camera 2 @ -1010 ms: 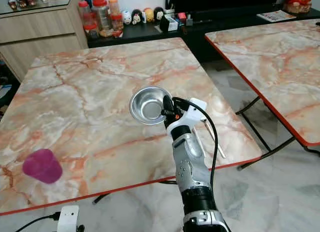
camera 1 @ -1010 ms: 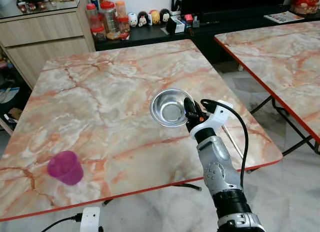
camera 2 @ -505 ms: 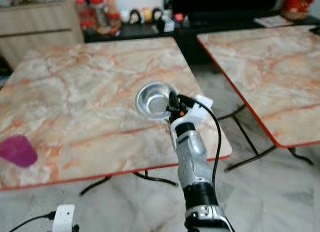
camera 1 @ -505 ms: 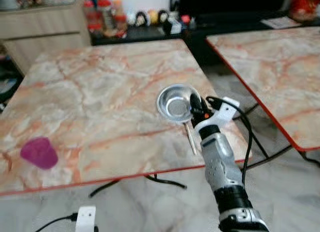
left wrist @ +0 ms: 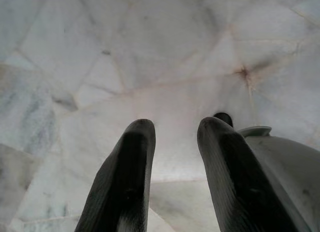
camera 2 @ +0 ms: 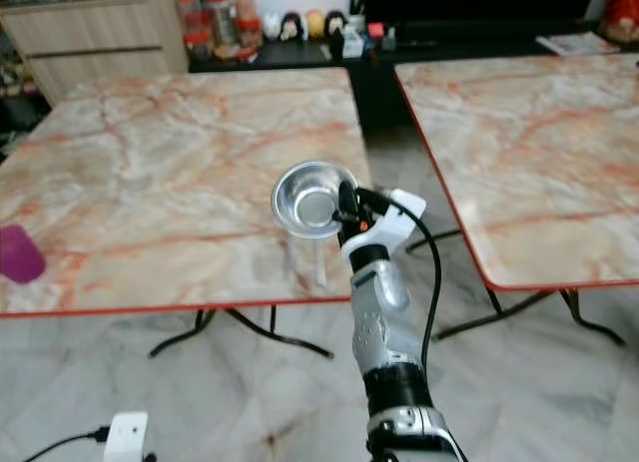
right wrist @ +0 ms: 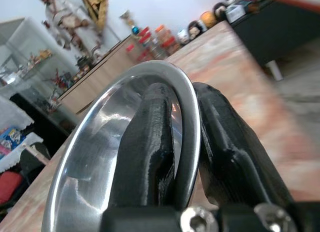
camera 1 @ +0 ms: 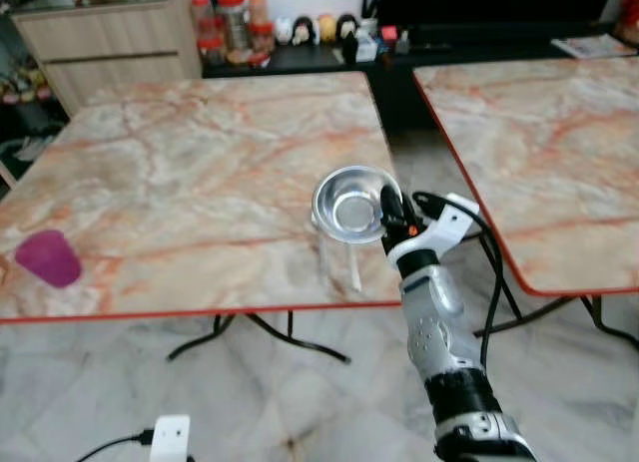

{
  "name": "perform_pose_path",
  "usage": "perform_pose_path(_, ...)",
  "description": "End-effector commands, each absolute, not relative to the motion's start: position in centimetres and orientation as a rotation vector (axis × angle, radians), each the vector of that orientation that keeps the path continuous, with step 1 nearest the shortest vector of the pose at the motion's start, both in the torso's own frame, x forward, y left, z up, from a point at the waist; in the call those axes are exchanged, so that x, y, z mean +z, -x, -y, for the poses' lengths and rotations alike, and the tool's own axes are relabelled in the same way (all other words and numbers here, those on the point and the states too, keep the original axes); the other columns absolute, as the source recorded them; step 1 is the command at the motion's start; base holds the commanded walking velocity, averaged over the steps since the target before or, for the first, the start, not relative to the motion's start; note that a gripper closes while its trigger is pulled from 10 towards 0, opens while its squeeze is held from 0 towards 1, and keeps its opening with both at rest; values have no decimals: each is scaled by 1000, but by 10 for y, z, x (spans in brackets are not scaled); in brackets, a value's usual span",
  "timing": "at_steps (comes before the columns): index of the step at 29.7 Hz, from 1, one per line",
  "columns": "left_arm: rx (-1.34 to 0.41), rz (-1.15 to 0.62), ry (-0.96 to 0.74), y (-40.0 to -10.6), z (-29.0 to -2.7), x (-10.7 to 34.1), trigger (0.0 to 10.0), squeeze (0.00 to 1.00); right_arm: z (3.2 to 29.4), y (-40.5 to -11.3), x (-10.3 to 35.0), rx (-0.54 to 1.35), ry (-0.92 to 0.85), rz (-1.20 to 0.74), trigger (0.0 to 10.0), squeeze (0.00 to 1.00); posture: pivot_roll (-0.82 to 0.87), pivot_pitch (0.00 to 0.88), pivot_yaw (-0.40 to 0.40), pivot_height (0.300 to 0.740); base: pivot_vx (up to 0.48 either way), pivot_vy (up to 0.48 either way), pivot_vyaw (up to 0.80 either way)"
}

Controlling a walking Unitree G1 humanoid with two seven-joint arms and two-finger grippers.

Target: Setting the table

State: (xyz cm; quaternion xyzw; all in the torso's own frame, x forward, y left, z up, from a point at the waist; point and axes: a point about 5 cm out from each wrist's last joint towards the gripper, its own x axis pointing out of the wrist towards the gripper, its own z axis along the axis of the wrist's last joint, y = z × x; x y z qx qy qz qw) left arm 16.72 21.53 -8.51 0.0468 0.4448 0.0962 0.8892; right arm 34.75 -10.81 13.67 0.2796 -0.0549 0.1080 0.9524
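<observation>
Since a second ago my view has pulled back from the tabletop (camera 1: 200, 163): its red front edge now runs across the middle of the picture with floor (camera 1: 250, 402) below it, and the bowl (camera 1: 348, 205) has stayed clamped in my right gripper (camera 1: 391, 211) throughout. My right jaws are closed on the bowl's rim, one finger inside and one outside, as the right wrist view shows (right wrist: 150, 137). The bowl is a round steel one, held above the tabletop's near right corner and tipped so its open mouth faces up and toward me; cutlery lies on the marble just under it. A pink cup (camera 1: 46, 257) stands upright at the far left of the tabletop, close to the front edge and well apart from the bowl. Between them the marble surface lies open. To my right stands a second table (camera 1: 539, 153), with a gap of floor between the two tops. Along the back run a wooden cabinet (camera 1: 110, 38) and a dark shelf with jars (camera 1: 225, 23) and small figurines (camera 1: 315, 28). My left gripper (left wrist: 172, 137) hangs over the pale floor, its fingers (left wrist: 132, 162) slightly parted and holding nothing.
</observation>
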Motion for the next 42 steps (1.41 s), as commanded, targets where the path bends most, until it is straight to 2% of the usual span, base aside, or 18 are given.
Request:
perform_pose_path(1,194,-940,-85,-165,-210,-87,10000,0,112,-348,139,202,-571,125,10000,0,21,26,61,740,0,-439,0)
perform_pose_path(13,194,-939,-80,-165,-208,-88,10000,0,115,-348,139,192,-558,129,10000,0,16,26,60,740,0,-438,0)
perform_pose_path(18,195,-938,-79,-165,-208,-88,10000,0,116,-349,140,184,-547,138,10000,0,17,27,58,740,0,-434,635)
perform_pose_path(42,195,-937,-78,-165,-208,-88,10000,0,117,-349,139,180,-555,134,10000,0,17,27,58,740,0,-431,0)
